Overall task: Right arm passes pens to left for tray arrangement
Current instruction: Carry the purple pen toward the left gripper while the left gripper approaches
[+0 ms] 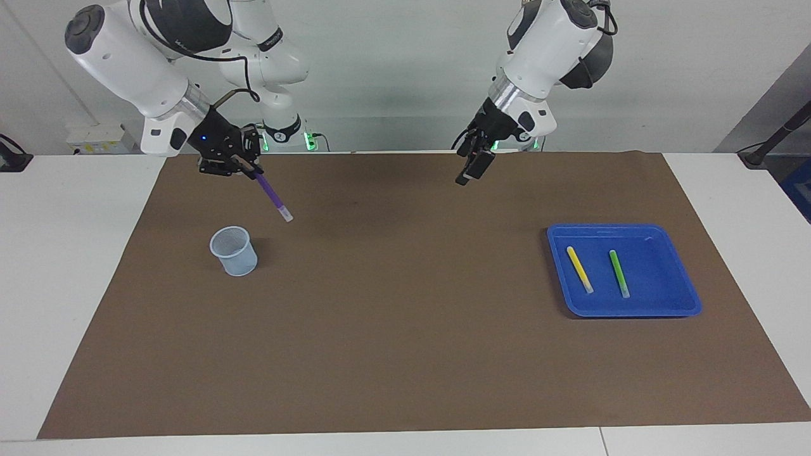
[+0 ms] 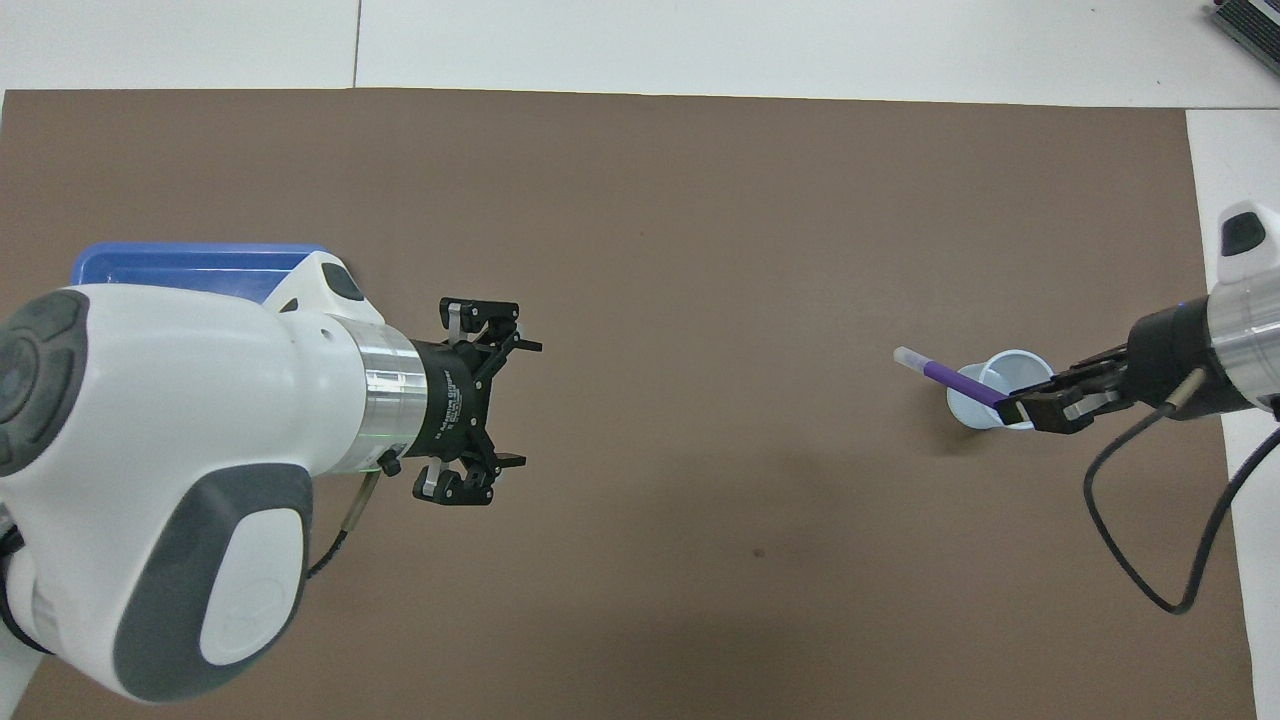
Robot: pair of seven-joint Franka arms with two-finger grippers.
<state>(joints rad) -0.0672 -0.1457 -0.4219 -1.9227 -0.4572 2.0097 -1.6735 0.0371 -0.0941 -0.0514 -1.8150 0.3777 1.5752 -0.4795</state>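
My right gripper (image 1: 248, 171) (image 2: 1022, 408) is shut on the upper end of the purple pen (image 1: 274, 197) (image 2: 944, 375). The pen hangs tilted in the air, its pale tip pointing toward the table's middle, just past the rim of the translucent cup (image 1: 234, 252) (image 2: 1003, 392). The yellow pen (image 1: 580, 269) and the green pen (image 1: 619, 273) lie side by side in the blue tray (image 1: 671, 304) (image 2: 180, 265) at the left arm's end. My left gripper (image 1: 467, 174) (image 2: 517, 403) hangs open and empty over the brown mat, pointing toward the right arm.
A brown mat (image 1: 405, 329) covers most of the white table. The cup stands on it at the right arm's end. The left arm's body hides most of the tray in the overhead view.
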